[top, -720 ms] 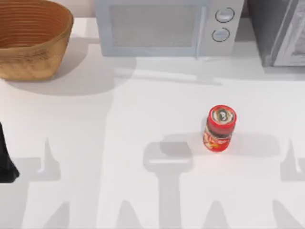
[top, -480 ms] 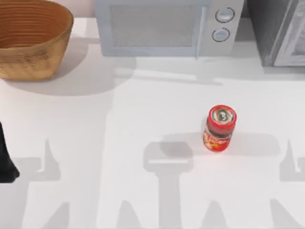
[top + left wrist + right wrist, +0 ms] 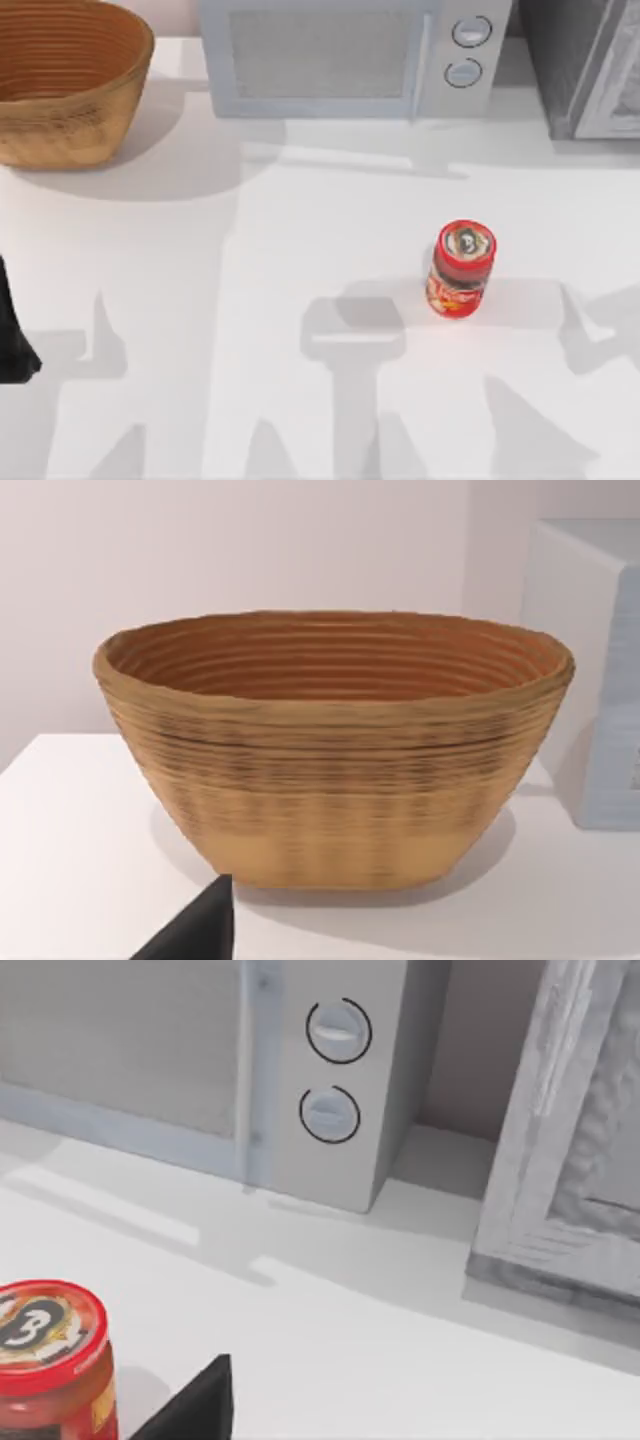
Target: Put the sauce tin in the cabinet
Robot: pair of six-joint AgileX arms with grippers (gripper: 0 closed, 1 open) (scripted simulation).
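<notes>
The sauce tin point(image 3: 463, 268) stands upright on the white table point(image 3: 300, 230), right of centre. It is red with a silvery top. In the right wrist view the sauce tin point(image 3: 50, 1360) is close by, next to a dark part of my right gripper point(image 3: 195, 1407). The cabinet point(image 3: 590, 65), dark grey with a lighter framed door, stands at the back right corner, and its door frame point(image 3: 560, 1130) is shut. My left arm point(image 3: 12, 340) sits at the table's left edge, far from the tin. A dark part of my left gripper point(image 3: 195, 930) faces the basket.
A woven brown basket point(image 3: 65, 80) stands at the back left, with its wall point(image 3: 330, 780) near the left wrist camera. A white microwave point(image 3: 350, 55) with two round knobs stands at the back middle, just left of the cabinet. Open table lies between the tin and the cabinet.
The arm shadows on the right part of the table have shifted left toward the tin. The tin and the left arm have not moved.
</notes>
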